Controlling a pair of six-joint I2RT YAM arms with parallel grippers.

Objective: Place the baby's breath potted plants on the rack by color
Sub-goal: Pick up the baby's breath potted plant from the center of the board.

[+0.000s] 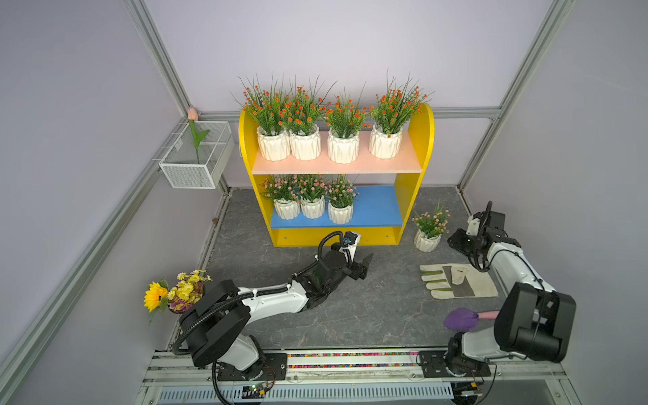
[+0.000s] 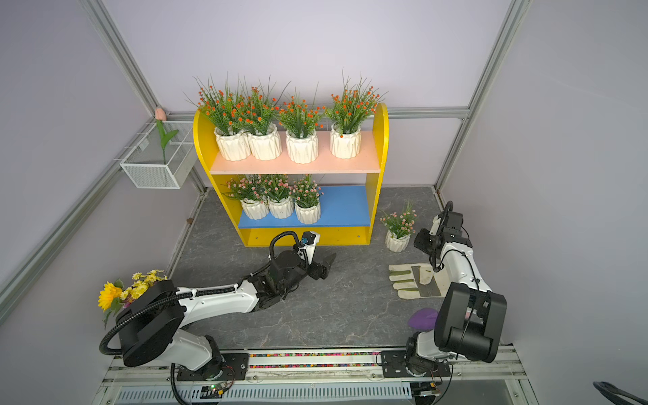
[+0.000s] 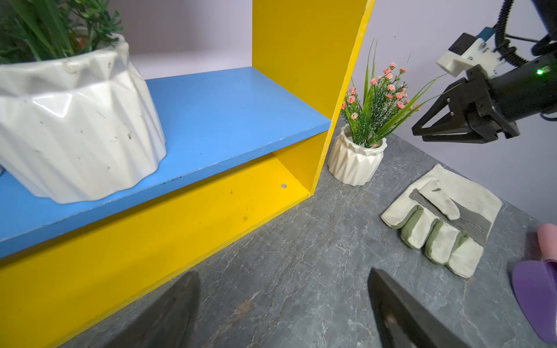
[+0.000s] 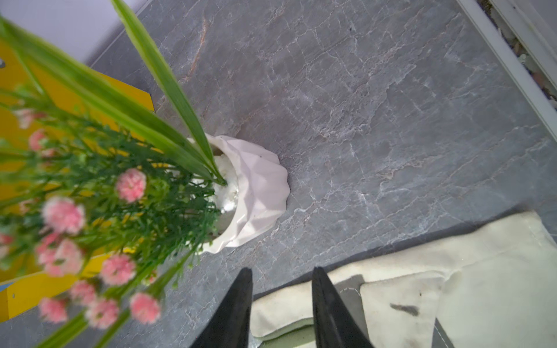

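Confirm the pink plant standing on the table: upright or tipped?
Upright. The pink plant stands on its pot base on the table, beside the rack, sprigs pointing up.

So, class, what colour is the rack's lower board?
The lower board is blue; the left wrist view shows it best.
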